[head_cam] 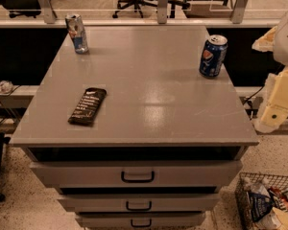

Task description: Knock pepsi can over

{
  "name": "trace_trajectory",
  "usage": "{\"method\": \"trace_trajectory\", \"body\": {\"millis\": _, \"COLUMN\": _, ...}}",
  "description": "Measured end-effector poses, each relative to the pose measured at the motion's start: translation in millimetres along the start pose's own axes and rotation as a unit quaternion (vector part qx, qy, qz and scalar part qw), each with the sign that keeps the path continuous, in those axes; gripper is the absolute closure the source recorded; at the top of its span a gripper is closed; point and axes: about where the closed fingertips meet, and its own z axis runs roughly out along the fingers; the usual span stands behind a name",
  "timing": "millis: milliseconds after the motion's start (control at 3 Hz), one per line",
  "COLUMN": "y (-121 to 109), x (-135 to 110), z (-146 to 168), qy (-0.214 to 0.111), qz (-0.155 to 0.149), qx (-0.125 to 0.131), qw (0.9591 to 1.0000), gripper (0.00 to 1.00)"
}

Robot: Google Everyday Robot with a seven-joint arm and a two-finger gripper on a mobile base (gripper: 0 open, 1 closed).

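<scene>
The pepsi can (212, 56) is dark blue with a round red-white-blue logo and a silver top. It stands upright near the back right corner of the grey cabinet top (149, 95). My gripper (277, 104) shows as pale yellowish-white parts at the right edge of the view. It hangs beyond the cabinet's right side, to the right of the can and nearer the camera, and does not touch the can.
A slim silver-and-blue can (77, 32) stands upright at the back left corner. A dark snack bar (88, 106) lies flat at the front left. Three drawers (137, 175) face me below. A wire basket (245, 195) of packets sits on the floor at the bottom right. A railing (158, 13) runs behind.
</scene>
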Motion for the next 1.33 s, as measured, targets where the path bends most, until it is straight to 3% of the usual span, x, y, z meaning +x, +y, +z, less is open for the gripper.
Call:
{"method": "trace_trajectory", "body": {"millis": 333, "y": 0, "x": 0, "z": 0, "qy": 0.0, "qz": 0.0, "qx": 0.0, "qw": 1.0, "gripper": 0.0}}
{"method": "trace_trajectory", "body": {"millis": 667, "y": -14, "x": 3, "z": 6, "qy": -0.021, "qz": 0.003, "qx": 0.017, "qw": 0.9996, "gripper": 0.0}}
{"method": "trace_trajectory", "body": {"millis": 1333, "y": -88, "x": 22, "z": 35, "qy": -0.061, "qz": 0.016, "qx": 0.093, "qw": 0.9937, "gripper": 0.0}}
